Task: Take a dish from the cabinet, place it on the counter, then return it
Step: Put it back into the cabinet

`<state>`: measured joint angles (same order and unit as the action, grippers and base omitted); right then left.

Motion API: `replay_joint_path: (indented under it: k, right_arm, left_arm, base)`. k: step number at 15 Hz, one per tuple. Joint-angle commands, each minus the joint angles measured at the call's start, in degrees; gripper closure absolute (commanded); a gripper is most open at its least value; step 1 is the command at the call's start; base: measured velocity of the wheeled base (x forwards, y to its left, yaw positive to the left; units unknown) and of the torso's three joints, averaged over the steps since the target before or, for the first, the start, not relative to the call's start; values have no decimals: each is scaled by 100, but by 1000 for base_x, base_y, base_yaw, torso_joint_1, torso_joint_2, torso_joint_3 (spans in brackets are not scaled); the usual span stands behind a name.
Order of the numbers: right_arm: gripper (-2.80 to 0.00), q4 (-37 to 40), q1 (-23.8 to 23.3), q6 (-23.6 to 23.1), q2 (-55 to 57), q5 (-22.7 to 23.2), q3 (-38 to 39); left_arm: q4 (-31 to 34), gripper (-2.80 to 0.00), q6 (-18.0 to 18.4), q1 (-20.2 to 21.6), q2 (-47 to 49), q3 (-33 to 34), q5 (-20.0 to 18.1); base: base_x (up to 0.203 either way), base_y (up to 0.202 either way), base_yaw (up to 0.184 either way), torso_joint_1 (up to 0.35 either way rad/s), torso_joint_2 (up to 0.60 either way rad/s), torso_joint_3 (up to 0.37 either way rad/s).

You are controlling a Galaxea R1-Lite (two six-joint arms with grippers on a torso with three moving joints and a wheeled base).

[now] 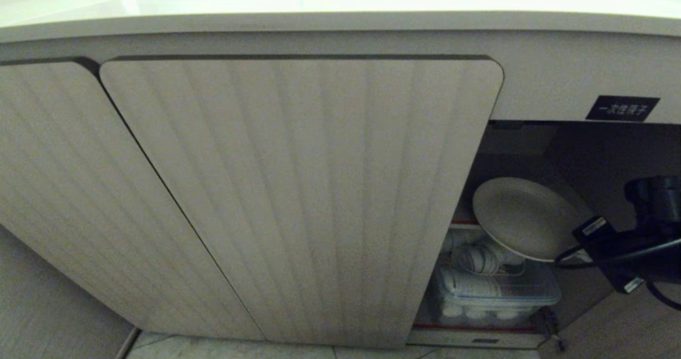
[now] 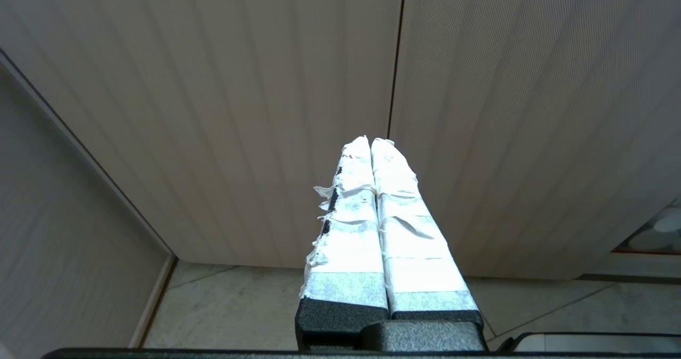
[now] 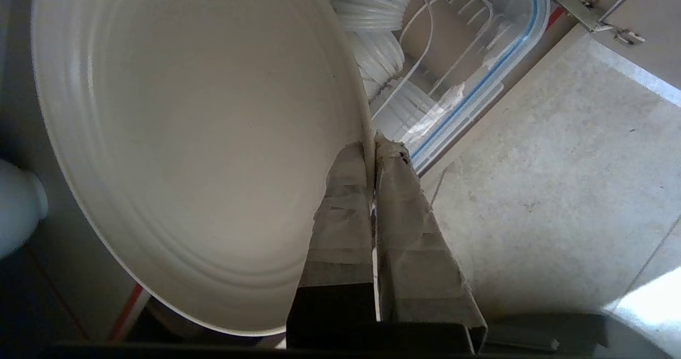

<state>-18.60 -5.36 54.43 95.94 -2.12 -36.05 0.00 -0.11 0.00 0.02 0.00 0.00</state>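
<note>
The dish (image 1: 524, 216), a plain cream-white plate, hangs tilted in the open right bay of the cabinet (image 1: 298, 189), above the lower shelf. My right gripper (image 3: 371, 145) is shut on the dish (image 3: 202, 135) at its rim, one taped finger on each face. In the head view the right arm (image 1: 633, 242) comes in from the right edge, and its fingers are at the plate's lower right rim. My left gripper (image 2: 371, 141) is shut and empty, pointing at the closed ribbed doors (image 2: 479, 109). The counter (image 1: 340, 8) runs along the top.
A clear plastic box with a blue-edged lid (image 1: 497, 292) holding stacked white dishes on a wire rack (image 3: 425, 56) sits on the red-edged shelf (image 1: 473, 328) under the plate. A black label (image 1: 621, 108) is above the opening. Tiled floor (image 3: 558, 189) lies in front.
</note>
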Motion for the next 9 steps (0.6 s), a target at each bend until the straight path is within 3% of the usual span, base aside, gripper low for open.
replay_joint_path:
  k: [1, 9]
  right_arm:
    - [0, 1, 0, 41, 87, -7, -114]
    - [0, 72, 17, 57, 460, -87, -611]
  left_arm:
    - [0, 0, -1, 0, -2, 0, 0]
    - [0, 0, 2, 0, -2, 0, 0]
  base:
    - [0, 0, 0, 0, 0, 0]
    - [0, 0, 0, 0, 0, 0]
